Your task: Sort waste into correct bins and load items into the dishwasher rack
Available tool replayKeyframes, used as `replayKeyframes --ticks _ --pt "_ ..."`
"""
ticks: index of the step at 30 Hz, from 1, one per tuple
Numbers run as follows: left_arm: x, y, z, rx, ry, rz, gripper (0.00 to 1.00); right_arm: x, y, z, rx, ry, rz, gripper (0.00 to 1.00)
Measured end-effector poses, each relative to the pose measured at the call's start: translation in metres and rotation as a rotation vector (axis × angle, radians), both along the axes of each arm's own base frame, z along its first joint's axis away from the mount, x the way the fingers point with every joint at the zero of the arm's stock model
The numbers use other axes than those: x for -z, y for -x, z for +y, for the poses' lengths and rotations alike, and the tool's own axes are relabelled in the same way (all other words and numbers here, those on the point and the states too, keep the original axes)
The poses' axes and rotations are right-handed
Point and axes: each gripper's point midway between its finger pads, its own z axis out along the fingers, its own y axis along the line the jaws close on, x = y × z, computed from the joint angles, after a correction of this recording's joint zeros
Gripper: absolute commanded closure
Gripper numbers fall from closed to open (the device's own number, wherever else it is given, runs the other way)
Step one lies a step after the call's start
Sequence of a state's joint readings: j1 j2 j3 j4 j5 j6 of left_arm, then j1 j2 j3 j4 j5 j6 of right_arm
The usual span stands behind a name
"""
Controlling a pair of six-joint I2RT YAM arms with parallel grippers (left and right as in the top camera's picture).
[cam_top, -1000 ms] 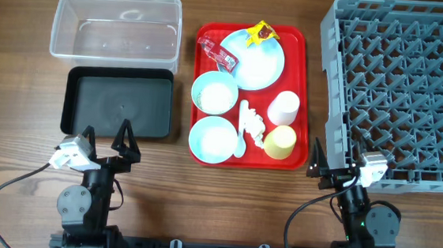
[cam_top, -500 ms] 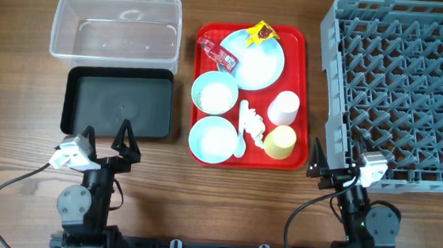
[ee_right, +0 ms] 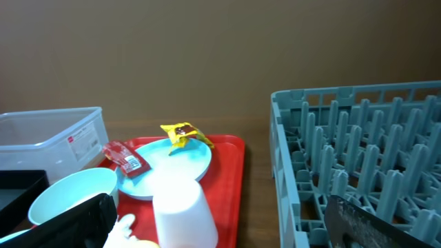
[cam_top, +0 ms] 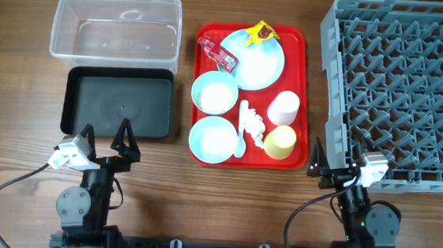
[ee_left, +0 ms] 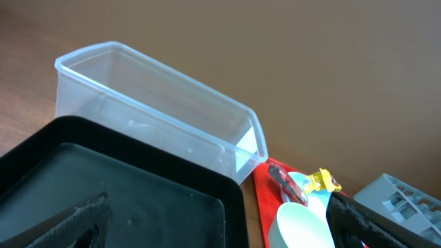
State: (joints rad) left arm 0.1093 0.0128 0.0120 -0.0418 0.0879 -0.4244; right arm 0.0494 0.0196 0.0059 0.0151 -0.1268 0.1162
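Note:
A red tray point(cam_top: 303, 91) holds a light blue plate point(cam_top: 252, 60) with a yellow wrapper point(cam_top: 260, 33) on its far rim, a red wrapper point(cam_top: 216, 53), two light blue bowls point(cam_top: 212, 138), a white cup point(cam_top: 284, 107), a yellow cup point(cam_top: 279, 141), a white spoon point(cam_top: 241, 133) and a crumpled tissue point(cam_top: 256, 127). The clear tub point(cam_top: 117, 27) and black tray point(cam_top: 119, 102) lie left. The grey rack point(cam_top: 402, 91) lies right. My left gripper point(cam_top: 106, 139) is open and empty before the black tray. My right gripper point(cam_top: 331, 160) is open and empty by the rack's near corner.
The left wrist view shows the black tray point(ee_left: 124, 193), the clear tub point(ee_left: 165, 117) and the tray's wrappers point(ee_left: 303, 184). The right wrist view shows the white cup point(ee_right: 182, 210), plate point(ee_right: 176, 165) and rack point(ee_right: 358, 158). Bare wooden table lies along the near edge.

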Motion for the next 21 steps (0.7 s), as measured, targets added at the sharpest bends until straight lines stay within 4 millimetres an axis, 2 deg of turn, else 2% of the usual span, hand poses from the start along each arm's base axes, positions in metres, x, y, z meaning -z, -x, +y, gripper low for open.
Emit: replayKeyframes --ticks 2,5,8,10,12,15,17,19,20,21 --pt "-0.006 0.000 -0.003 0.018 -0.002 -0.024 0.00 -0.016 0.000 0.000 0.003 -0.004 -0.066 0.00" --pt "-0.021 0.000 -0.019 0.108 -0.009 -0.087 0.00 -0.051 0.006 0.001 -0.007 -0.010 -0.210 0.00" --pt "-0.030 0.003 -0.026 0.150 -0.016 -0.099 0.00 -0.064 0.009 0.002 -0.012 -0.010 -0.238 0.00" --pt "-0.052 0.006 -0.028 0.162 -0.043 -0.103 0.00 -0.088 0.015 0.003 -0.023 -0.009 -0.277 0.00" --pt "-0.084 0.009 -0.030 0.170 -0.079 -0.080 0.00 -0.134 0.023 0.009 -0.059 0.007 -0.319 0.01" --pt "-0.117 0.001 -0.030 0.181 -0.101 0.032 0.00 -0.176 0.013 0.022 -0.131 0.028 -0.223 0.00" --pt "-0.137 -0.014 -0.028 0.192 -0.093 0.151 0.00 -0.197 -0.008 0.035 -0.203 0.034 -0.074 0.00" --pt "-0.141 -0.022 -0.027 0.200 -0.065 0.310 0.00 -0.208 -0.029 0.045 -0.264 0.024 0.097 0.00" --pt "-0.150 -0.030 -0.027 0.203 -0.060 0.341 0.00 -0.209 -0.035 0.047 -0.278 0.018 0.152 0.00" --pt "-0.150 -0.034 -0.026 0.205 -0.053 0.385 0.00 -0.209 -0.041 0.050 -0.295 0.010 0.219 0.00"
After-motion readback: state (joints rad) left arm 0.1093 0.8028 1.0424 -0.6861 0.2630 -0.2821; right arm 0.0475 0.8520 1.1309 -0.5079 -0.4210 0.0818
